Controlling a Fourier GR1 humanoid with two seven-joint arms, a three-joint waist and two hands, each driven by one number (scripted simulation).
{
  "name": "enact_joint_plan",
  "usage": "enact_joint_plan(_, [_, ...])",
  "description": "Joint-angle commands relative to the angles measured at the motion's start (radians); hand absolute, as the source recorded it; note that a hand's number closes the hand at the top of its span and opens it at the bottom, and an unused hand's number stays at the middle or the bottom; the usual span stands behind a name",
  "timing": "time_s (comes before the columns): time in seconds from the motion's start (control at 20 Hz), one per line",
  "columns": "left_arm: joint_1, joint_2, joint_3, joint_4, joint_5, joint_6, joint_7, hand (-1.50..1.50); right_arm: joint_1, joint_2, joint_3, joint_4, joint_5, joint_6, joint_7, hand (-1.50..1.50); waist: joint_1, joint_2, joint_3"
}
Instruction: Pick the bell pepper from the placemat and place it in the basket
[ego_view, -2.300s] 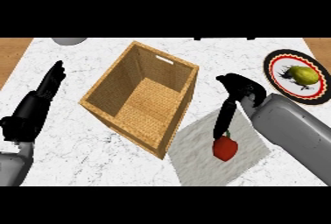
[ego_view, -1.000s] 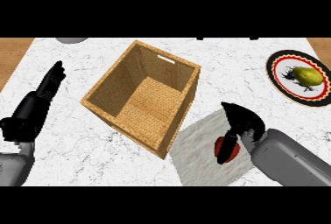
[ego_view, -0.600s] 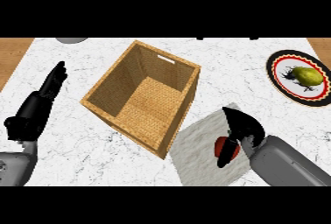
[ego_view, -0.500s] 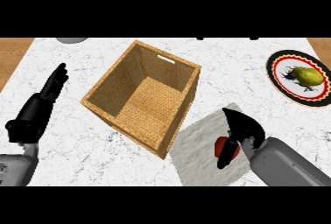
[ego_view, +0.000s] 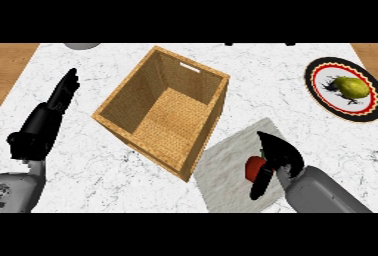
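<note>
A red bell pepper (ego_view: 253, 166) lies on the pale grey placemat (ego_view: 225, 165) at the lower right. My right hand (ego_view: 279, 156) is down over it, fingers curled round its right side and the thumb running below it, so the pepper's right part is hidden. The woven basket (ego_view: 118, 105) stands left of the mat, open and with nothing in it. My left hand (ego_view: 46, 121) rests open at the left edge, fingers pointing up.
A black-rimmed plate (ego_view: 322, 89) at the far right holds a yellow-green fruit (ego_view: 352, 87). A grey round object (ego_view: 83, 45) shows at the top left. Wooden surface (ego_view: 13, 60) borders the marble counter at the left.
My right hand has come down from above the pepper and has its fingers still open round it. The pepper stays on the mat. The left hand has barely shifted.
</note>
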Motion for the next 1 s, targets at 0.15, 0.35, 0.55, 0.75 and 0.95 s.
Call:
enact_joint_plan(0.15, [-0.015,-0.034,0.025,0.037,-0.013,-0.015,-0.007,0.0,0.044,0.111,-0.04,0.058,0.092,-0.028,0.083,1.5,-0.001,0.001,0.0])
enact_joint_plan(0.35, [0.0,-0.042,0.016,-0.009,-0.042,-0.016,0.012,0.0,0.018,0.095,-0.078,0.108,0.11,0.06,0.003,1.5,0.003,0.002,0.0])
enact_joint_plan(0.55, [-0.004,-0.016,0.056,0.015,-0.025,-0.057,-0.01,0.0,0.052,0.13,-0.046,0.139,0.204,0.009,-0.071,1.5,0.004,0.002,0.0])
enact_joint_plan(0.75, [0.029,-0.034,0.051,-0.057,-0.04,-0.043,0.011,0.0,0.03,0.075,-0.083,0.166,0.253,0.043,-0.138,1.5,0.007,0.001,0.0])
enact_joint_plan(0.95, [-0.049,-0.061,-0.004,-0.023,-0.037,-0.063,0.02,0.0,-0.211,0.016,-0.005,0.139,0.284,0.166,-0.431,1.5,0.105,0.034,0.004])
